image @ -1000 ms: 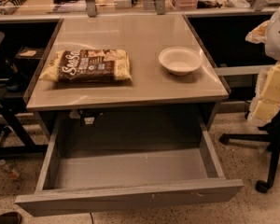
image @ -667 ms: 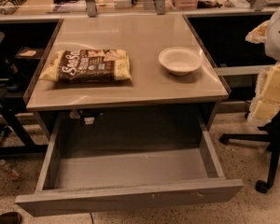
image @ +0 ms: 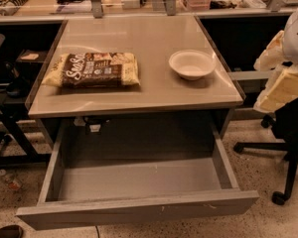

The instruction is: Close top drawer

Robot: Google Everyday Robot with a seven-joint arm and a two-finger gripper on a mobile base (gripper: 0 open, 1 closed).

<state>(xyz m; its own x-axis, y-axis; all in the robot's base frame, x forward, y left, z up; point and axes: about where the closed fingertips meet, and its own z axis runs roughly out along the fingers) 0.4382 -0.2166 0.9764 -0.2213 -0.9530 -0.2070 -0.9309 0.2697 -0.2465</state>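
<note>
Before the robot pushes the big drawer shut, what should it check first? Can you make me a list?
1. Top drawer pulled out, ready to push: ok.
2. Nothing inside it to jam: ok.
3. Hand touching the drawer front: not ok, it is off at the right, beside the table.
4. Snack bag and bowl sitting back from the table's front edge: ok.

- Snack bag (image: 92, 69) lies flat on the left of the worktop (image: 139, 33), label up.
- White bowl (image: 191, 64) sits upright on the right, well apart from the bag.
- Black chair base (image: 291, 175) stands on the speckled floor (image: 268, 222), far right.
</note>
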